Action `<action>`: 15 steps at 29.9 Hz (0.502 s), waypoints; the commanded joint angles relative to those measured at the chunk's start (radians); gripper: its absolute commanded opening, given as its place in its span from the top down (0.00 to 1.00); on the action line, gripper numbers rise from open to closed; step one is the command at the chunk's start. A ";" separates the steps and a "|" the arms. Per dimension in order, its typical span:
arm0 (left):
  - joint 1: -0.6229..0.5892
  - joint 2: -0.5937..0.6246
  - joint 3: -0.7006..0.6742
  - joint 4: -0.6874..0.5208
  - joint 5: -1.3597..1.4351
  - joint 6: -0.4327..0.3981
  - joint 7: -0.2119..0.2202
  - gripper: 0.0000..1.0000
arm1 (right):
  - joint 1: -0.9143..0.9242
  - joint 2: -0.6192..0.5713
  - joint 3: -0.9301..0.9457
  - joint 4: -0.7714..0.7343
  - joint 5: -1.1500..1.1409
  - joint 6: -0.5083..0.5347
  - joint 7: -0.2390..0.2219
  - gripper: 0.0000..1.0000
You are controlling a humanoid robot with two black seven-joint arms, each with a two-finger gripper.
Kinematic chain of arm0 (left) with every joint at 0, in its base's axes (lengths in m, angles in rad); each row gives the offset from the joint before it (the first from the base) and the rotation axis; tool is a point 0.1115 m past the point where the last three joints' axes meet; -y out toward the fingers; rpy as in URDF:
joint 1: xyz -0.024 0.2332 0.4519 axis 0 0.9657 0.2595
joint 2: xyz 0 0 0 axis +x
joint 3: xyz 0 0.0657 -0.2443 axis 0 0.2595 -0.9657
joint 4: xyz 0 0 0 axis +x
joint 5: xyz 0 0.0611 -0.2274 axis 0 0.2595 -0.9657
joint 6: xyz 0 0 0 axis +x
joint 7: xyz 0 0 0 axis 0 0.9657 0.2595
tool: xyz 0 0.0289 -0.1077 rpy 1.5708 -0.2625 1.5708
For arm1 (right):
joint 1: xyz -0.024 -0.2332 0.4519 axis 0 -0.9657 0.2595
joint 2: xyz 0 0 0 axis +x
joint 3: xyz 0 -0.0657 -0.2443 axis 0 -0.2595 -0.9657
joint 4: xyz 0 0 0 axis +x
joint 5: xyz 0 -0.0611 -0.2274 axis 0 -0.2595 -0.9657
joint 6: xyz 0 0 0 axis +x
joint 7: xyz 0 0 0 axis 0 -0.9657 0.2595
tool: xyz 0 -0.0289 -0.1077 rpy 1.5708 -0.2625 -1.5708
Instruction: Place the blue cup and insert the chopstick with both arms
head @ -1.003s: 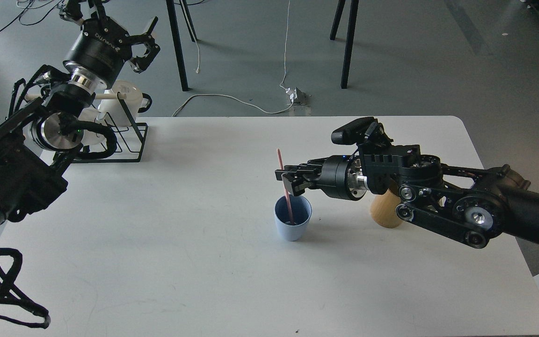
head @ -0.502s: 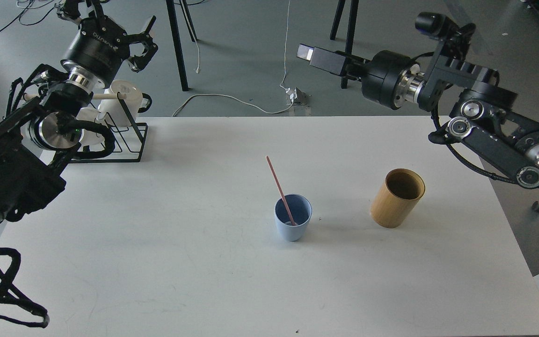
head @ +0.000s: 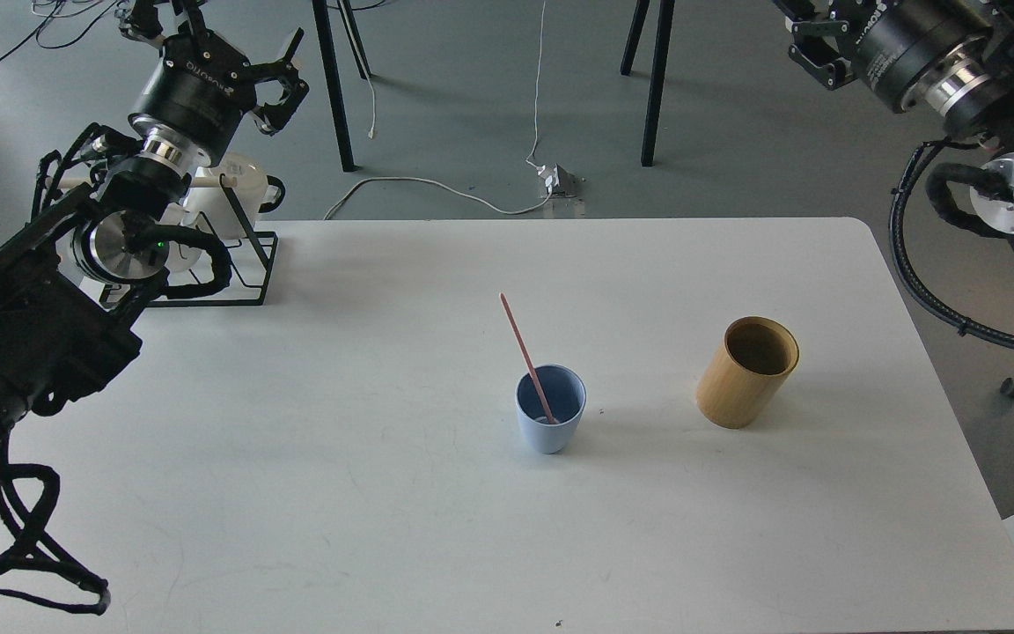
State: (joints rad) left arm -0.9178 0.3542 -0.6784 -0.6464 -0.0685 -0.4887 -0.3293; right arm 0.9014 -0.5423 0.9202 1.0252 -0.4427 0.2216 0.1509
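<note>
Small light-blue cup [head: 551, 409], tapered, no handle, darker blue inside; upright and mouth up on the white worktop [head: 366, 493], a little toward four o'clock from its middle. Thin pink-red chopstick [head: 525, 353] standing in it, lower end down at the bottom of the cup, shaft leaning against the rim and tilting toward eleven o'clock, roughly half its length sticking out above the rim. Free of any pincer. Nothing else touching the cup; faint shadow at its three o'clock side.
</note>
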 commanded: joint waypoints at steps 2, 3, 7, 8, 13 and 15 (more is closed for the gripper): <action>0.002 -0.011 -0.041 0.005 0.000 0.000 0.001 0.00 | -0.009 0.001 0.025 -0.117 0.295 0.062 -0.005 0.01; 0.003 -0.011 -0.044 0.007 0.000 0.000 0.001 0.00 | -0.018 0.001 0.025 -0.146 0.353 0.109 -0.004 0.01; 0.013 -0.009 -0.046 0.017 -0.025 0.000 0.001 0.00 | -0.079 0.015 0.032 -0.214 0.542 0.217 0.001 0.01; 0.014 -0.009 -0.046 0.022 -0.040 0.000 0.001 0.00 | -0.091 0.015 0.037 -0.221 0.573 0.222 -0.001 0.01; 0.034 -0.011 -0.044 0.025 -0.123 0.000 0.009 0.00 | -0.128 0.064 0.084 -0.243 0.670 0.265 -0.005 0.01; 0.049 -0.008 -0.046 0.022 -0.129 0.000 0.010 0.00 | -0.133 0.096 0.092 -0.243 0.670 0.262 -0.008 0.01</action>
State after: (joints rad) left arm -0.8856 0.3453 -0.7240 -0.6183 -0.1794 -0.4887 -0.3218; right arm 0.7781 -0.4896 0.9975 0.7852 0.2129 0.4772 0.1469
